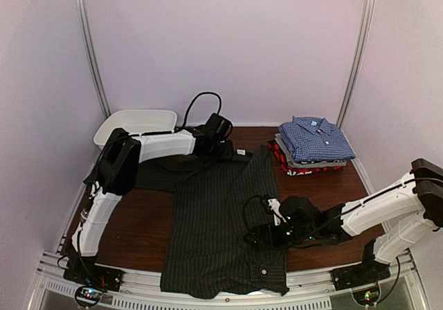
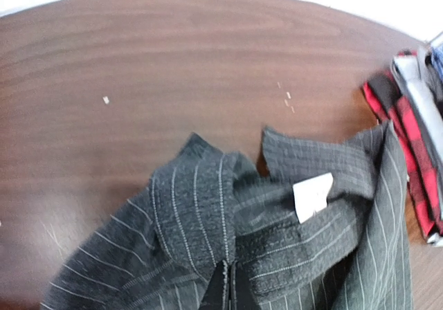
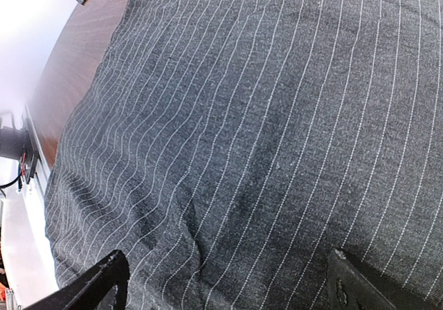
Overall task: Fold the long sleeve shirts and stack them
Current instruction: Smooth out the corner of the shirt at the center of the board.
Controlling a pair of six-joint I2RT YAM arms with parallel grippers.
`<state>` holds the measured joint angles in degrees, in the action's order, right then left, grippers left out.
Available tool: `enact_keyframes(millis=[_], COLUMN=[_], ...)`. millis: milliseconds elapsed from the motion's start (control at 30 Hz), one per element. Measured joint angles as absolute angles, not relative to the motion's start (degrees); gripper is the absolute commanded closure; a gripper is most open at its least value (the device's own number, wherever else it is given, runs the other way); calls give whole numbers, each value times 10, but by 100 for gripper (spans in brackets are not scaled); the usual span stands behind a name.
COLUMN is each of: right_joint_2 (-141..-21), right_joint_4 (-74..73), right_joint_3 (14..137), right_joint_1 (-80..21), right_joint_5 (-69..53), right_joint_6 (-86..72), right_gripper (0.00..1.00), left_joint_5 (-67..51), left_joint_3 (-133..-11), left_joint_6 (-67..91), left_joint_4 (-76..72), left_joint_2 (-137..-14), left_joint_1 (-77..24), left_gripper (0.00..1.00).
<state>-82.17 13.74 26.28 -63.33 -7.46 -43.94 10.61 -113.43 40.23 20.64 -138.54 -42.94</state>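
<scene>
The left gripper (image 2: 227, 280) has its two fingers pressed together on the collar (image 2: 208, 206) of the black pinstriped shirt (image 1: 214, 220), so it is clamped on this cloth at the far end of the shirt. The right gripper (image 3: 232, 282) is spread wide; its fingers (image 3: 104, 282) stand well apart just above the striped cloth and hold nothing. It hangs over the right side of the shirt, near the near edge of the table (image 1: 138, 220).

The brown table carries everything. The black pinstriped shirt is the biggest thing on it: it lies spread out in the middle, with the collar at the far end under the left gripper and the hem reaching the near edge. One sleeve goes out to the left, under the left arm.

At the far right, apart from both grippers, there is a folded stack: the blue checked shirt (image 1: 315, 138) on top, the grey shirt (image 1: 311, 163) under it, the red-black shirt (image 1: 284, 161) at the bottom.

The white tub (image 1: 135, 122) stands at the far left corner.

A white label (image 2: 313, 194) sits inside the collar, just right of the left gripper.
</scene>
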Motion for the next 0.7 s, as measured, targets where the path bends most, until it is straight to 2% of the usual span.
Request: enact_keyframes(millis=[600, 633, 700], right_joint_2=[-833, -835, -838], right_joint_4=[154, 156, 160], right_joint_3=[263, 263, 263], right_joint_1=[-634, -634, -634], right_joint_5=[-74, -74, -74], right_joint_6=[-439, -439, -439], right_gripper=[0, 0, 0], left_joint_5=[18, 9, -6], left_joint_3=[-1230, -1238, -1251], left_joint_6=[434, 438, 442], left_joint_4=[184, 183, 180], left_joint_2=[-1433, -1439, -1451], left_joint_1=[-332, -328, -323], left_gripper=[100, 98, 78])
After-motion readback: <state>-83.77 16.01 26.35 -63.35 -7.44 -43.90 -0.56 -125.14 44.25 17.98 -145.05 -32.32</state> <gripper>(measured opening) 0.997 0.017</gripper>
